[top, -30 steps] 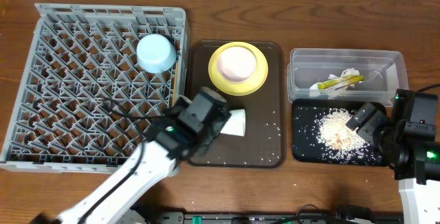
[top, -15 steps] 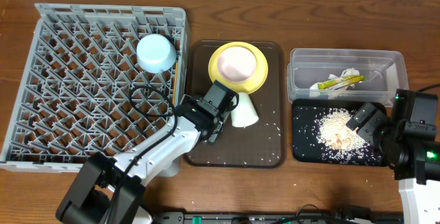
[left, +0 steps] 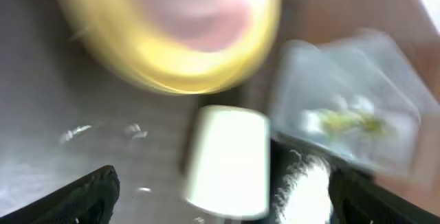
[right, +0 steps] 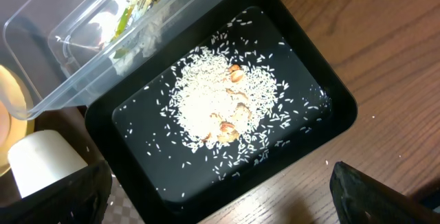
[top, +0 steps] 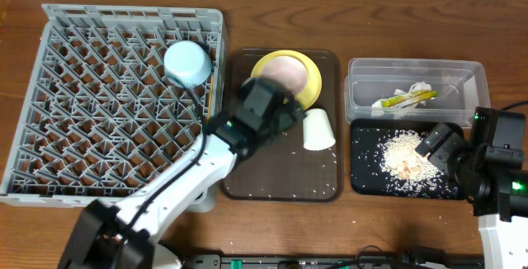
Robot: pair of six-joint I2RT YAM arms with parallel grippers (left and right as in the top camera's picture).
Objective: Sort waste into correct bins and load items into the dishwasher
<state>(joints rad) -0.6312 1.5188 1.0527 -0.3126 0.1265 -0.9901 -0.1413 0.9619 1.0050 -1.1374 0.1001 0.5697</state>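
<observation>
Now, with our left pincer (top: 289,112) spread beside the white cup (top: 318,129) lying sideways, we should straddle it squarely.

The small white cup (top: 318,129) now sits nearer the right edge of the dark brown serving tray (top: 247,182), away from its middle. The left gripper (top: 285,110) has moved from the tray's front-left corner toward its back, with its jaws spread wider.

Dish rack (top: 99,112) at left holds a bowl (top: 188,63); serving tray (top: 280,174), centre, carries plate (top: 297,69) behind cup (top: 318,129); at right, tub (top: 363,71) sits behind shallow tray (top: 367,182).
</observation>
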